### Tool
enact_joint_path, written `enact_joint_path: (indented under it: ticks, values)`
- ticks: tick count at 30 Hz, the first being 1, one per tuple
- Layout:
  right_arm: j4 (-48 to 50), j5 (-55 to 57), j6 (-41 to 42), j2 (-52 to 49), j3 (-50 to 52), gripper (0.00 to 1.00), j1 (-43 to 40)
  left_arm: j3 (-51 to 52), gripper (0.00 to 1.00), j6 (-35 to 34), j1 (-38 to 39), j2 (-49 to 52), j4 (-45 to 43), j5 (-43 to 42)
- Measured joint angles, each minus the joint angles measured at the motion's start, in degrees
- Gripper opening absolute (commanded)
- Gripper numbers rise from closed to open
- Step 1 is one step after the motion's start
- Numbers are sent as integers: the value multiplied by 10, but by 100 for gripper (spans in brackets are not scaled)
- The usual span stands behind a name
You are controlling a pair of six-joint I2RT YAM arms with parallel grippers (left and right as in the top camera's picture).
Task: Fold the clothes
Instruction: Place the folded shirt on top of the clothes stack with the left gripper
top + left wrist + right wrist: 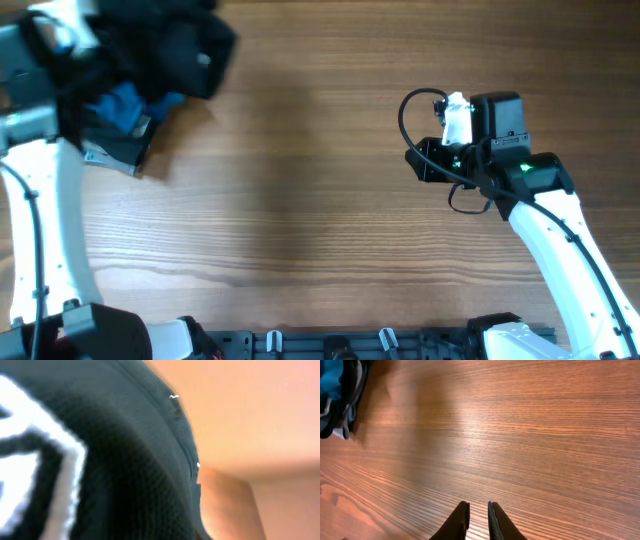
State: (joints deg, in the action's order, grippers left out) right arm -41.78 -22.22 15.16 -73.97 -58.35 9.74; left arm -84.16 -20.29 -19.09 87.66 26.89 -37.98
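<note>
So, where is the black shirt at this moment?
In the overhead view the black shirt is bunched in the top-left corner, by the left arm, beside the bright blue garment.

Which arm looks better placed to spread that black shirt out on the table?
The left arm: the black shirt bunches at its tip and fills its wrist camera. The right end effector hangs over bare table, away from it.

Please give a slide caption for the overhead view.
Left arm at the bunched black shirt, top left; right arm far from it.
</note>
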Motion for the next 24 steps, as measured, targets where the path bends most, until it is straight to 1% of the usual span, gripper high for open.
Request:
enact_joint_path:
  ticks: [1, 2, 3, 4, 5, 7, 8, 9, 11, 14, 16, 17, 18, 19, 20, 21, 23, 24]
  values:
    - [-2, -1, 0, 0, 0, 17, 0, 0, 4, -2, -22, 8, -19, 3]
    - [-8, -4, 0, 0, 0, 17, 0, -2, 4, -3, -50, 32, -62, -1]
    - [-10, -9, 0, 0, 0, 17, 0, -5, 24, -4, -67, 62, -87, -1]
    - [-14, -13, 0, 0, 0, 17, 0, -5, 32, -6, -82, 99, -105, -1]
    - [-20, -18, 0, 0, 0, 17, 0, -5, 53, -8, -92, 148, -118, 1]
    - [-31, -22, 0, 0, 0, 17, 0, -5, 63, -12, -99, 228, -110, 2]
    - [-38, -22, 0, 0, 0, 18, 0, -4, 78, -16, -102, 250, -96, 2]
    - [-43, -22, 0, 0, 0, 19, 0, -4, 84, -13, -106, 270, -79, -1]
    - [-46, -23, 0, 0, 0, 22, 0, -4, 98, -7, -121, 268, -60, -12]
    - [-45, -24, 2, 0, 0, 34, 0, -4, 100, 1, -162, 232, 0, -14]
    - [-42, -24, 2, 0, 0, 38, 0, -4, 100, 30, -202, 170, 47, -7]
    - [-40, -24, 2, 0, 0, 39, 0, -4, 96, 43, -212, 139, 61, -4]
    - [-36, -24, 2, 0, 0, 38, 0, -4, 70, 58, -219, 99, 73, -1]
    - [-32, -24, 2, 0, 0, 33, 0, -5, 33, 72, -222, 49, 75, 0]
    - [-25, -24, 2, 0, 0, 25, 0, -6, 11, 84, -220, 11, 75, -1]
    - [-16, -24, 3, 0, 0, 20, 0, -9, 4, 104, -213, -17, 74, -1]
    - [-2, -24, 12, 0, 0, 15, 0, -11, 4, 155, -187, -27, 67, 0]
    - [9, -24, 17, 0, 0, 10, 0, -11, 4, 181, -169, -18, 60, 2]
